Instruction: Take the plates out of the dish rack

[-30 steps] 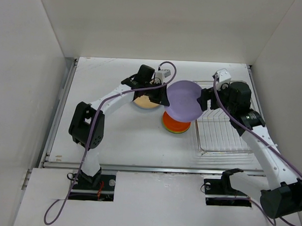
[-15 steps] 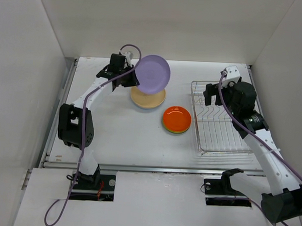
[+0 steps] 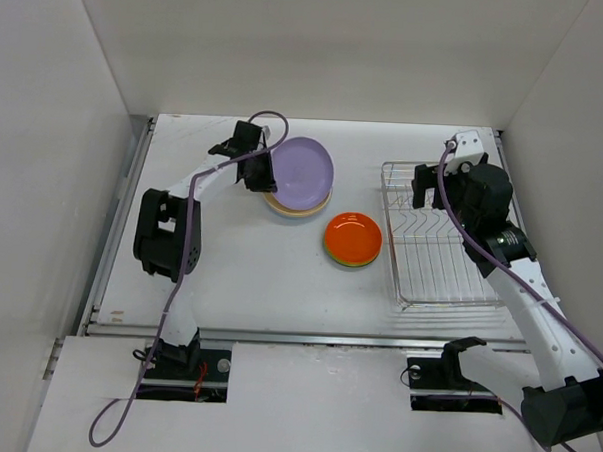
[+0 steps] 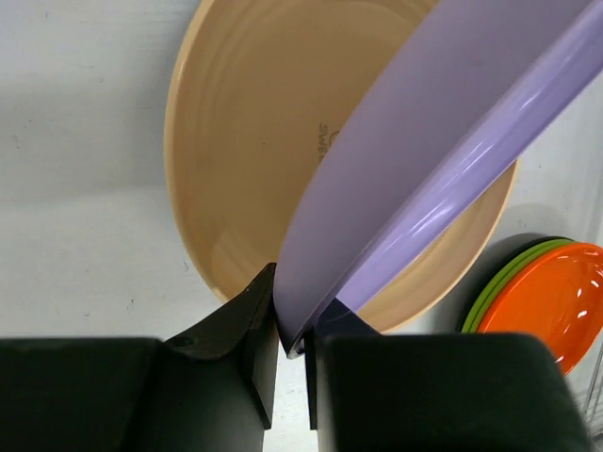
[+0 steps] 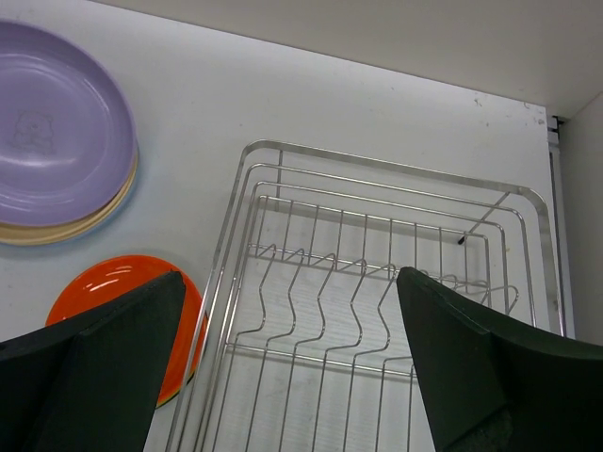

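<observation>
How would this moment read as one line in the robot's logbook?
left gripper: shut on lavender plate, tilted over tan plate | right gripper: open, above dish rack

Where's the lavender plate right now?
The lavender plate is back-left of centre in the top view, tilted over the tan plate, with its rim pinched in the left gripper.

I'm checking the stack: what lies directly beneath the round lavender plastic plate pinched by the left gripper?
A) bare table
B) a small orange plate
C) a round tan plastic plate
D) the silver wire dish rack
C: the left wrist view shows the round lavender plastic plate, rim in the left gripper, tilted over the round tan plastic plate.
</observation>
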Tool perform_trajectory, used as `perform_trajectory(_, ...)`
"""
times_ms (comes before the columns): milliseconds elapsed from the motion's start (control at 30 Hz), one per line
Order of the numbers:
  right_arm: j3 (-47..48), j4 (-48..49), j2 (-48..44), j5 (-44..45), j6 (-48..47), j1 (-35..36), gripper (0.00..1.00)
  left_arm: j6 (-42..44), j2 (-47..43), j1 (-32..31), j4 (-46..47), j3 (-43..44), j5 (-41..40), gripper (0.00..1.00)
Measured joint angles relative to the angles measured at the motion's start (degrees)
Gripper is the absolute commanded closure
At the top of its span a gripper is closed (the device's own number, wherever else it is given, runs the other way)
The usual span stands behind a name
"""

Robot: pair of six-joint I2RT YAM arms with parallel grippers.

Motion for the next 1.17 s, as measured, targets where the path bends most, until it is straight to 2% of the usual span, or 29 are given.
perform_trajectory(33,0.0,0.0,0.0,0.1,0.0,0.0,0.00,0.0,0.2,0.0,-0.2,0.2,0.0,0.84)
perform_trajectory(67,0.0,0.0,0.0,0.3,0.0,0.0,0.00,-0.1,0.2,0.0,-0.3,0.3,-0.1,0.70)
perform_trajectory(133,0.0,0.0,0.0,0.4,0.0,0.0,0.00,0.1,0.2,0.0,-0.5,0.9,-0.1,0.50)
perform_trajectory(200,0.0,0.0,0.0,0.7,0.0,0.0,0.00,0.2,0.2,0.0,-0.7,1.5,-0.4,0.11)
perform_trajectory(233,0.0,0.0,0.0,1.0,0.0,0.0,0.00,-0.3,0.2,0.0,-0.7,1.8,-0.5,0.11)
perform_trajectory(333,0.0,0.0,0.0,1.3,0.0,0.0,0.00,-0.3,0.2,0.0,-0.7,1.9,-0.4,0.01)
perform_trajectory(600,0.0,0.0,0.0,4.3,-1.1,0.0,0.00,-0.2,-0.3,0.0,-1.1,2.0,-2.3,0.01)
perform_trajectory(800,-0.9,0.6,0.1,7.1,-4.9,0.0,0.00,-0.2,-6.5,0.0,-1.2,1.6,-6.4,0.01)
perform_trajectory(967,-1.1,1.6,1.9,11.3,-4.3,0.0,0.00,0.1,-12.3,0.0,-0.1,1.5,-9.2,0.01)
perform_trajectory(1167,-1.2,3.6,2.6,16.9,-3.9,0.0,0.00,0.3,-12.1,0.0,-0.1,1.1,-11.0,0.01)
